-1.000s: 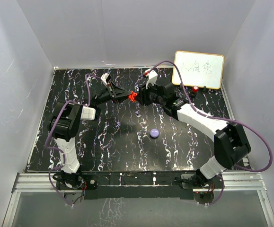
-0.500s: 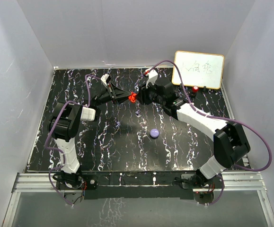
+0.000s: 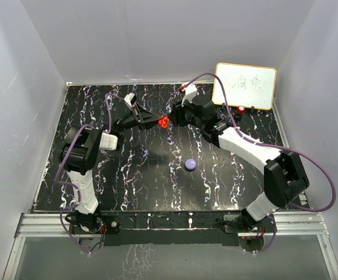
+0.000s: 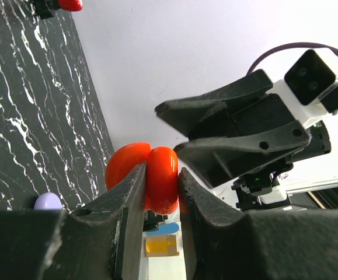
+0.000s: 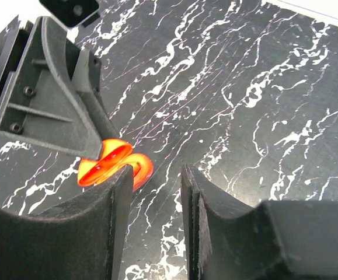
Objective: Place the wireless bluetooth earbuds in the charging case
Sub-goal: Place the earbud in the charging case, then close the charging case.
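**Two grippers meeting over the far middle of the marbled mat [image 3: 122, 181].**

From the left: the left gripper [image 4: 161, 175] is clenched on the red charging case [image 5: 113, 163], which it holds off the mat with its two halves swung apart. Just to the right, the right gripper [image 5: 157, 169] faces it with its jaws parted and part of the case visible between them. Its nearer finger touches or overlaps the case's rim — which of the two cannot be told. Below the grippers a tiny pale purple earbud [image 3: 170, 140] lies on the mat, too small to show detail. Nearer the arm bases sits a round purple puck [image 3: 191, 164]. At the far right corner a whiteboard [image 3: 244, 86] leans against the wall.
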Available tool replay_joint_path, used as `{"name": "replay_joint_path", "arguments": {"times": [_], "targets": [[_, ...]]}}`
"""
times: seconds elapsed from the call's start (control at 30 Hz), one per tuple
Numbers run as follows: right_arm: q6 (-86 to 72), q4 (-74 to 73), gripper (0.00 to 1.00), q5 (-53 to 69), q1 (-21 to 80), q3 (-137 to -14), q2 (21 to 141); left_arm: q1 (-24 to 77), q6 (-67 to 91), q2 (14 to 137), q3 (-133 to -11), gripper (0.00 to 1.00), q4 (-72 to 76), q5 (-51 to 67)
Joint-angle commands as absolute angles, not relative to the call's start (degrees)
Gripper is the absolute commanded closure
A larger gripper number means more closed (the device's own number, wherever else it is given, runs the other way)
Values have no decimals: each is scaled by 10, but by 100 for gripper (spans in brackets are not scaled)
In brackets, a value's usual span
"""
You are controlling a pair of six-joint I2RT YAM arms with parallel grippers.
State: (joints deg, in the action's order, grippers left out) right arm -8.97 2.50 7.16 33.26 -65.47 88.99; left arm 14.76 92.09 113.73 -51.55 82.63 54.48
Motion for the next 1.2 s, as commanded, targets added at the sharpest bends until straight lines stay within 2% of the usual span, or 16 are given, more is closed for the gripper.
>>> {"name": "replay_joint_path", "arguments": {"times": [0.0,0.07,0.23,0.43,0.5,0.57,0.6,0.63,0.83,1.17], "targets": [[-95,47,62,34,318,-665,864,150,920,1107,-497,100,890,536],[-102,50,61,34,311,-648,862,150,925,1111,-491,100,899,529],[-104,71,52,45,308,-594,853,149,938,1122,-473,100,907,494],[-99,183,45,84,314,-492,829,149,958,1125,-449,100,856,382],[-89,260,34,57,327,-433,814,149,963,1121,-440,100,835,349],[-66,375,17,42,333,-378,800,149,964,1115,-433,100,819,325],[-58,423,5,38,336,-352,798,149,964,1113,-433,100,813,314],[-55,459,2,35,337,-334,798,150,964,1110,-431,100,807,305],[-54,557,2,37,349,-329,852,172,963,1094,-430,100,772,255],[-20,577,2,-16,382,-417,964,208,972,1074,-426,100,760,220]]}}
